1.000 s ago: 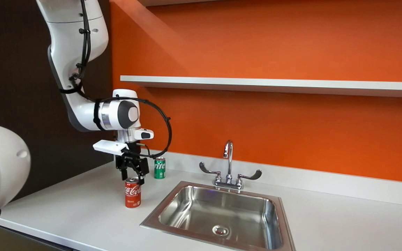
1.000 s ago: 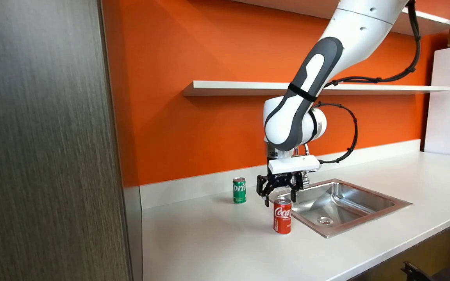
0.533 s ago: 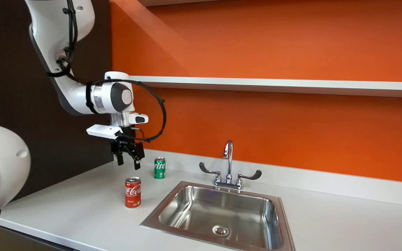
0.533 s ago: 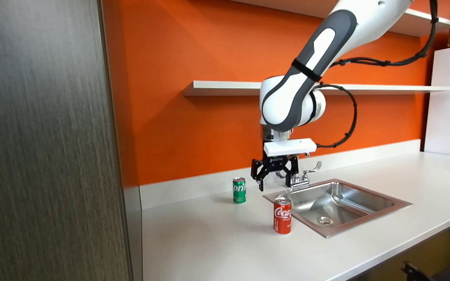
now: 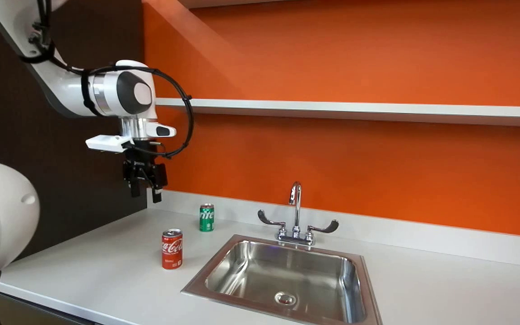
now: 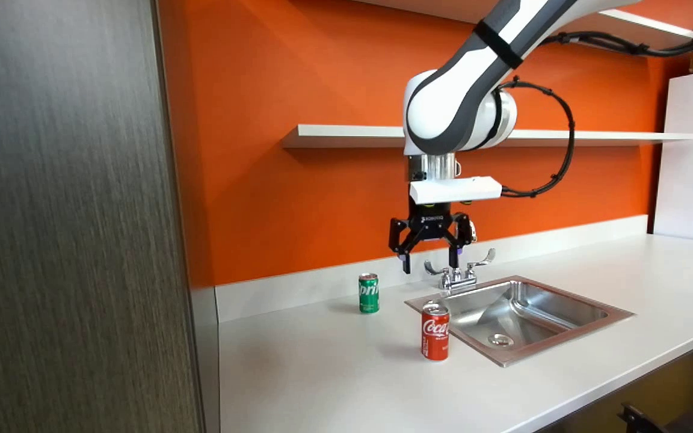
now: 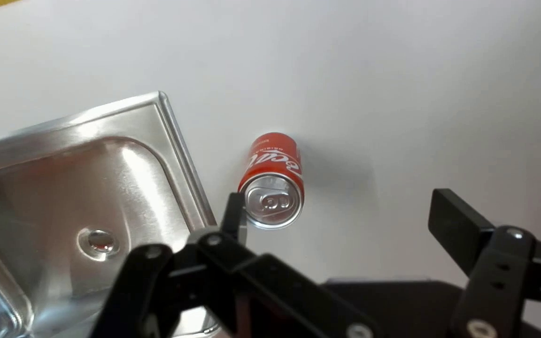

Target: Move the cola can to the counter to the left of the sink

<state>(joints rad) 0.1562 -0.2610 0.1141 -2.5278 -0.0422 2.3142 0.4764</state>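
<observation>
The red cola can (image 5: 172,249) stands upright on the white counter (image 5: 106,271), just left of the steel sink (image 5: 213,266). An exterior view also shows the can (image 6: 435,334) beside the sink (image 6: 563,335). My gripper (image 5: 146,195) is open and empty, well above the counter; it shows in an exterior view too (image 6: 429,264). In the wrist view the cola can (image 7: 273,159) lies ahead of the gripper (image 7: 338,211), near the left finger, which overlaps the can's edge in the picture. The can is apart from the fingers.
A green can (image 5: 206,218) stands near the back wall, also seen in an exterior view (image 6: 369,294). The faucet (image 5: 297,212) rises behind the sink. A white wall shelf (image 5: 332,107) runs above. A dark panel (image 6: 70,210) bounds the counter's end.
My open gripper has risen from around the top of the cola can and moved back, up and away from it. The can has stayed where it stands.
</observation>
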